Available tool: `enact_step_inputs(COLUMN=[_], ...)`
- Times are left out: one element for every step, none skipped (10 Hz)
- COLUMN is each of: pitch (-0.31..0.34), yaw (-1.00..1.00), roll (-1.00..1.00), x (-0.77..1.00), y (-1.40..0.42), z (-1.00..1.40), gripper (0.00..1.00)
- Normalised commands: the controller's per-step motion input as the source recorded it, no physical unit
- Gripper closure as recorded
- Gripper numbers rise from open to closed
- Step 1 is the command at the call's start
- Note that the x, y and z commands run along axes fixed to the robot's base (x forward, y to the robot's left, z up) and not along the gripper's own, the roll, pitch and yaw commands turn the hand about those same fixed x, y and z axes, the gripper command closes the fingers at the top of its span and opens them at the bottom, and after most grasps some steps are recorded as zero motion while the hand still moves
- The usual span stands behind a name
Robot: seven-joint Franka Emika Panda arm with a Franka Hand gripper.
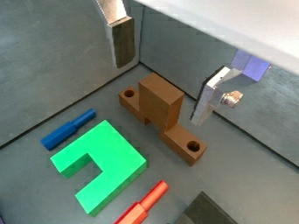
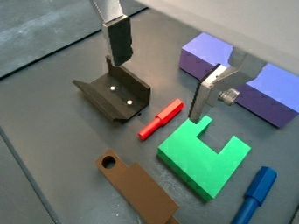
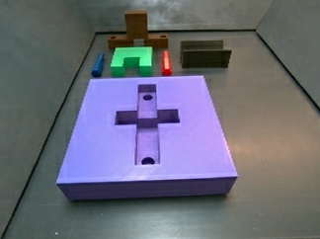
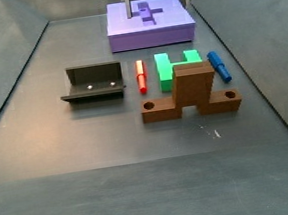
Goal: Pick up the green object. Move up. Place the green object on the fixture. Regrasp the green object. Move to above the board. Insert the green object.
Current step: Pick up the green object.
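End effector hangs high w/ jaws apart, holding nothing; green object flat on worktop betw. red peg & blue peg.

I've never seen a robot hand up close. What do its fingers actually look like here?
In both wrist views the gripper hangs above the floor, showing two fingers: flat silver metal plates with dark pads on their inner faces. One finger carries a small round silver fitting on its side. No cables or markings show.
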Motion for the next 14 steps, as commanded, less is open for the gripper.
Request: enact_step_inputs(pitch=[0.0, 0.0, -0.031, -0.164, -0.136, -0.131, -0.141, -0.16, -0.124, -0.114, -0.114, -0.124, -0.1, 0.0], yaw=[0.0, -0.02, -0.12, -0.13, -0.15, -0.11, -0.1, -0.11, 0.0, 0.0, 0.0, 0.0, 0.0, 0.0], roll=[0.04, 0.0, 0.0, -0.12, -0.18, -0.18, -0.14, -0.12, -0.07, 0.0, 0.0, 0.02, 0.0, 0.08], x=[0.0, 0.0, 0.03, 0.0, 0.0, 0.0, 0.0, 0.0, -0.05, -0.17, -0.13, -0.18, -0.19, -0.06], y=[-0.01, -0.23, -0.86, -0.76, -0.29, -0.28, -0.36, -0.2, -0.2, -0.25, -0.35, -0.31, -0.12, 0.11], z=[0.0, -0.11, -0.65, -0.65, -0.7, -0.69, -0.71, -0.75, -0.54, -0.47, -0.52, -0.58, -0.37, 0.18], gripper=[0.0, 0.0, 0.0, 0.0, 0.0, 0.0, 0.0, 0.0, 0.0, 0.0, 0.0, 0.0, 0.0, 0.0])
